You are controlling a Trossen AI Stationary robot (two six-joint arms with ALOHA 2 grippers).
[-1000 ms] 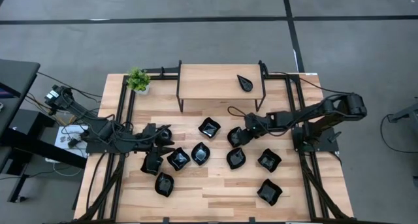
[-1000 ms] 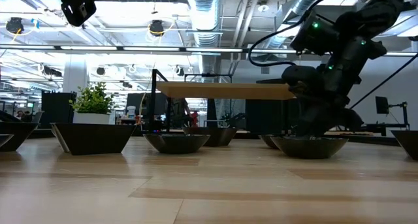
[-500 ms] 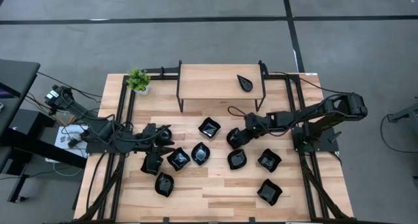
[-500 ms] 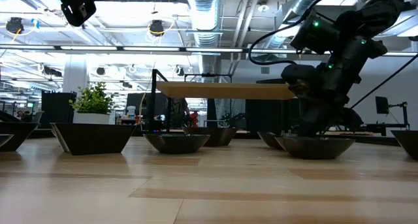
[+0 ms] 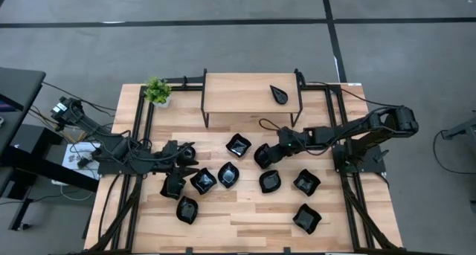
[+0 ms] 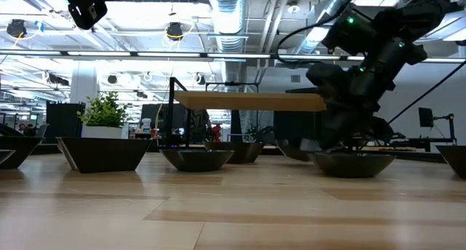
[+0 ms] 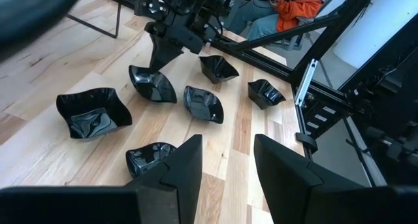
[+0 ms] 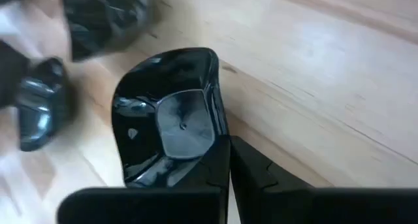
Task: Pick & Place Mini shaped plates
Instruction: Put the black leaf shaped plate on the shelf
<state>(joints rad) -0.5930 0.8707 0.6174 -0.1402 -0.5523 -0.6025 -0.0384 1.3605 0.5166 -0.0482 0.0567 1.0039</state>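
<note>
- The right gripper (image 5: 266, 155), near the centre of the high view, is pinched tight on the rim of one glossy black plate (image 8: 171, 123); in the low view that plate appears lifted just clear of the table (image 5: 245, 214).
- The left gripper (image 7: 225, 160) waits at centre left with its fingers parted, holding nothing.
- Other mini plates (image 5: 236, 145) lie scattered across mid-frame; one sits on the shelf (image 5: 251, 94) at upper centre.
- Judged by its look, the plate is light, rigid and slick, so a thin rim pinch may let it pivot; a deeper bite on a straight stretch of rim seems safer.

Wood table (image 5: 245, 218) w/ black dishes (image 5: 306, 182)
</note>
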